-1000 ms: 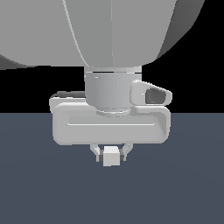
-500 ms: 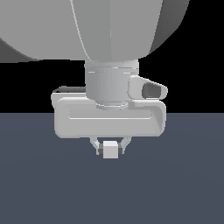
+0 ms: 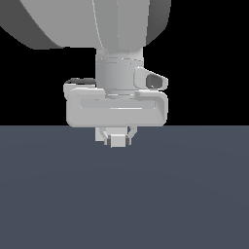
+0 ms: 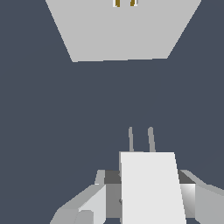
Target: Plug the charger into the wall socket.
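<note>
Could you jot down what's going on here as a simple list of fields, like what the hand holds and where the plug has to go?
hand: hand, fingers closed on the charger
charger: small white cube, two thin prongs pointing ahead
wall socket: flat pale plate, two small brass-coloured slots at the picture's edge
gap: dark floor shows between prongs and plate, so not plugged in
exterior view: socket only partly visible; arm fills the upper part

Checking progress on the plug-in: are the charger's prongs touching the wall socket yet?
Apart. In the wrist view a wide band of dark floor separates the tips of the charger's prongs from the wall socket.
</note>
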Motion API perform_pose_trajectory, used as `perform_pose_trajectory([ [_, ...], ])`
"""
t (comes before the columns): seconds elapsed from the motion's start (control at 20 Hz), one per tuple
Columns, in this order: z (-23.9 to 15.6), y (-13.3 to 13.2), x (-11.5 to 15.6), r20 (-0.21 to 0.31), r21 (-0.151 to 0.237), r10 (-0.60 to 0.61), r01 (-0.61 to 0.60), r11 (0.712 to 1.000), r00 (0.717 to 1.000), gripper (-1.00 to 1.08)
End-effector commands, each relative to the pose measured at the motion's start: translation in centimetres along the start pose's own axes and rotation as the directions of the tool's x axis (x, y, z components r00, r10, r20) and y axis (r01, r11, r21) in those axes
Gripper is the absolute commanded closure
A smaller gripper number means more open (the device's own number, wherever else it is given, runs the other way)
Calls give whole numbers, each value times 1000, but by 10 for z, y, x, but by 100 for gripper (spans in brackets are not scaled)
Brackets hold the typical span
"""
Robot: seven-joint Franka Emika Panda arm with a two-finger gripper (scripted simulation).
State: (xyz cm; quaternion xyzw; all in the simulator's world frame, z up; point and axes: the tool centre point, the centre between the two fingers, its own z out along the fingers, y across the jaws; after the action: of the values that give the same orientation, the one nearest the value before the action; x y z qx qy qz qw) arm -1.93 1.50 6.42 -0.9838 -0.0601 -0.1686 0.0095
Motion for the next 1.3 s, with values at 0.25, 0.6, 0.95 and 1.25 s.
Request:
perform_pose_trajectory([
  [0.25, -16, -6, 39, 0, 12, -33, 33, 999, 999, 108],
  [0.6, -20, -8, 52, 0, 17, -43, 43, 999, 999, 108],
  [0.95, -20, -8, 52, 0, 17, -43, 43, 999, 999, 108],
  [1.25, -16, -8, 63, 0, 17, -43, 43, 999, 999, 108],
])
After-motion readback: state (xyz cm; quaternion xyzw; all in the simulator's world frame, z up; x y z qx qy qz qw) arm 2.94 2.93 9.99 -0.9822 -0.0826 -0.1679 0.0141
